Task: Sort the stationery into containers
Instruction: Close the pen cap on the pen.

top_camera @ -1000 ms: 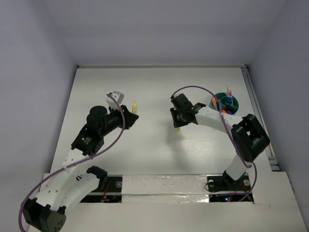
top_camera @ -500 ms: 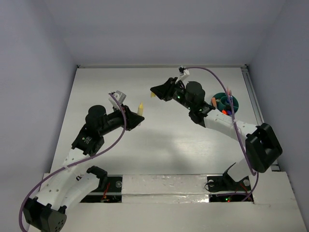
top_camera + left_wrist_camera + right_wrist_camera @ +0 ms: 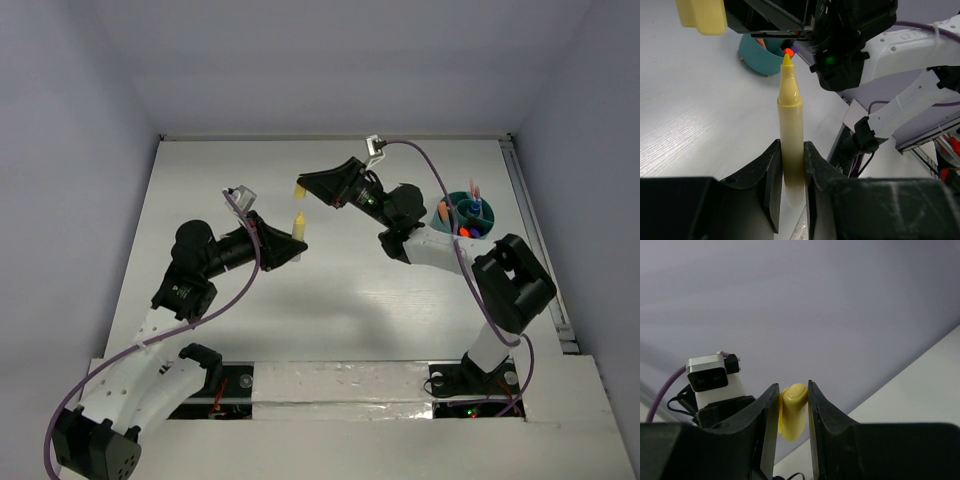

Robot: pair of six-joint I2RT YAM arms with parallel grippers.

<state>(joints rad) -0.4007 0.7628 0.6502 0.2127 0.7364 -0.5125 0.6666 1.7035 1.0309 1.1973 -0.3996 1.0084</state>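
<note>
Your two arms met above the middle of the worktop (image 3: 330,300), well to the left of the teal organiser (image 3: 458,197), which stood at the far right with several pens already in it. Your left arm (image 3: 205,265) reached in from the near left, and your right arm (image 3: 430,240) bent back across from the right, so both were equally close to the job.

The left gripper (image 3: 791,165) was clamped tight on the lower barrel of an uncapped yellow marker (image 3: 790,100). The marker's long axis ran across the jaws, tip up. The right gripper (image 3: 790,392) was pinched narrowly on what looked like the yellow cap (image 3: 791,415).

In the left wrist view the cap sat just beyond the tip and off to its left, near it but not touching. Capping would have turned on bringing the cap onto the marker's axis. You could not tell which way its mouth faced.
</note>
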